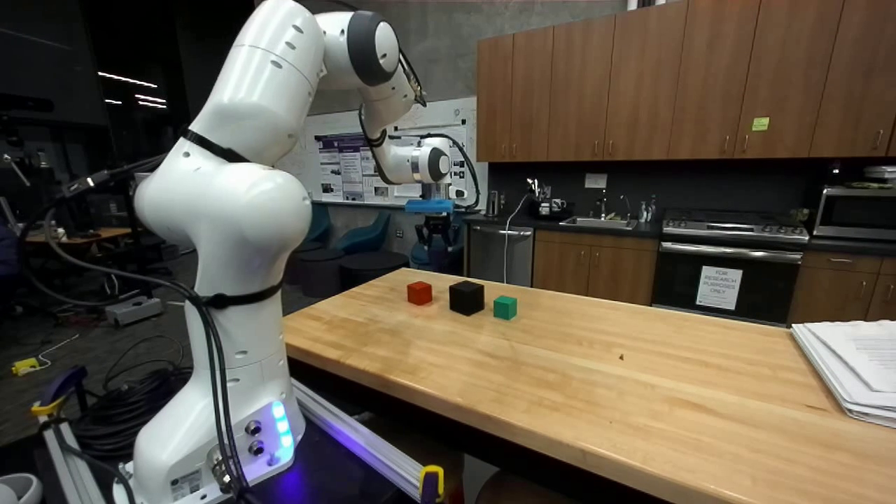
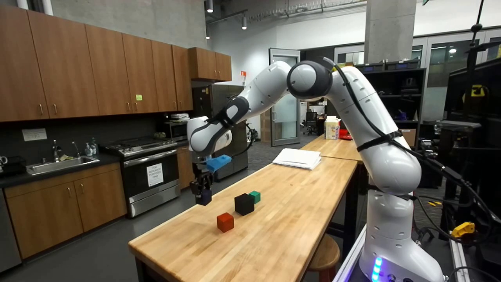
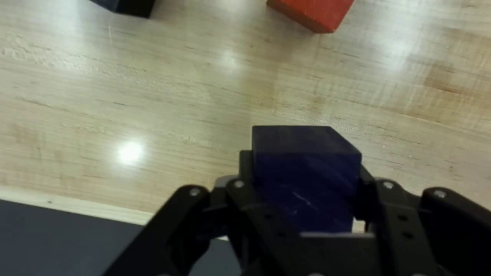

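The hand [image 3: 305, 168] is clamped on both sides of a dark blue cube [image 3: 307, 184], which hangs above the tabletop [image 1: 595, 392] near its long edge on the kitchen side. That tabletop is pale, strip-laid wood with a glossy finish: in the wrist view light glares off its streaked grain, and dark floor [image 3: 57, 245] shows past its edge. On it a red cube [image 1: 420, 293], a larger black cube [image 1: 467, 297] and a green cube [image 1: 505, 307] stand in a short row, the black one in the middle. A stack of papers [image 2: 297, 158] lies well apart from them, and a small dark speck [image 1: 621, 357] marks the wood between.

Along the kitchen wall [image 1: 735, 185] are brown wooden cabinets [image 1: 672, 84], a steel sink [image 1: 598, 223], a stove [image 1: 731, 227] with a "FOR RESEARCH PURPOSES ONLY" sign [image 1: 719, 288] on its front, and a microwave [image 1: 857, 222]. Blue chairs [image 1: 371, 231] stand below posters [image 1: 339, 168]; in an exterior view a glass door [image 2: 285, 98] stands ajar and a round wooden stool [image 2: 327, 250] sits beside the tabletop.
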Available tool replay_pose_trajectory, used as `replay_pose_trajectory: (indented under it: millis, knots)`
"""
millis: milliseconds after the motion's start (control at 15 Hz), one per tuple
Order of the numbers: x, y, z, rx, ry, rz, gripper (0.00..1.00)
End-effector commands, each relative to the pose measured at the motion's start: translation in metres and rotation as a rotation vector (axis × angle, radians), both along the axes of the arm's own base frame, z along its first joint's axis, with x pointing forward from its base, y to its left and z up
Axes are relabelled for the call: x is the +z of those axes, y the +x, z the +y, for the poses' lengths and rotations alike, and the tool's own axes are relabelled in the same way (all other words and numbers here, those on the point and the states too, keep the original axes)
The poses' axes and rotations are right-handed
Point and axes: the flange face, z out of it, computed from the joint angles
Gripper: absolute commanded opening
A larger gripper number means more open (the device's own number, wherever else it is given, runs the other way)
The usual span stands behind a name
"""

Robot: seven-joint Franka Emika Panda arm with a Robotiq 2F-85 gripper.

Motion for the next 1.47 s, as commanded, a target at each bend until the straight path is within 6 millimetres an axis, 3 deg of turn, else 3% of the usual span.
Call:
replay_pose_trajectory:
  millis: [0,267,800,1067,1400]
  knots:
    - [0.028,-0.034,-0.029,-0.092,0.024,0.018,0.3]
    - [0.031,-0.056,-0.058,-0.183,0.053,0.009,0.3]
    - [0.015,-0.1,-0.111,-0.353,0.042,-0.023,0.3]
    - [0.02,-0.113,-0.125,-0.388,0.08,0.013,0.3]
    - [0.03,-0.116,-0.136,-0.426,0.08,0.007,0.3]
